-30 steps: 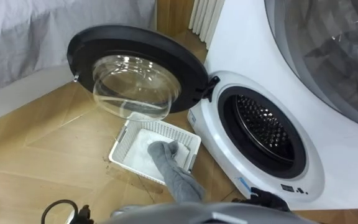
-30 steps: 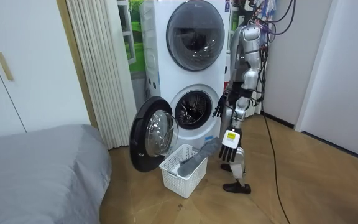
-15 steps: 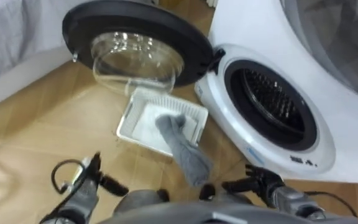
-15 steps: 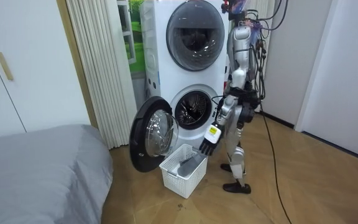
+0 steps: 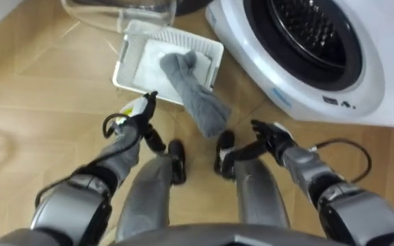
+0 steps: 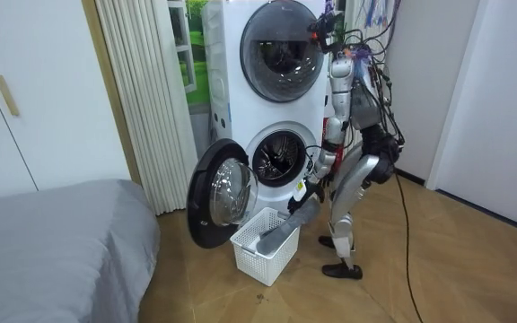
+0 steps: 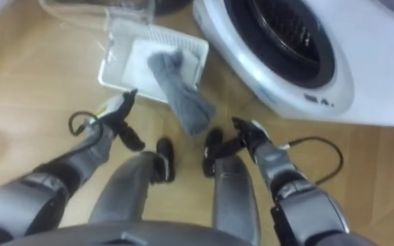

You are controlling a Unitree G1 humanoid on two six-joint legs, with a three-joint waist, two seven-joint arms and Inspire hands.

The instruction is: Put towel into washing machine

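- The grey towel [image 5: 195, 96] is not yet in the washing machine [image 5: 252, 48]. One end lies inside the white basket [image 5: 130, 65] and the other hangs over the rim at about five o'clock, clear of the floor [image 5: 40, 102].
- The overhanging end makes the towel easy to take from above, and it lies nearest the robot's feet.
- The left hand [image 5: 137, 117] hovers at about seven o'clock of the basket, fingers loosely spread, holding nothing.
- The right hand [image 5: 272, 137] is at about four o'clock of the towel, also spread and empty, just apart from the cloth.
- The two hands flank the towel, which looks like a reach to gather it from both sides.
- The drum mouth [image 5: 313, 27] stands open at about two o'clock of the basket. The door [image 6: 214, 193] is swung wide toward the room view's left, so the way in is clear.
- A second ago the robot stood upright in the room view. Now it is bent forward at the waist, and the head view has tipped down to take in its arms.
- Basket and towel lie where they did.
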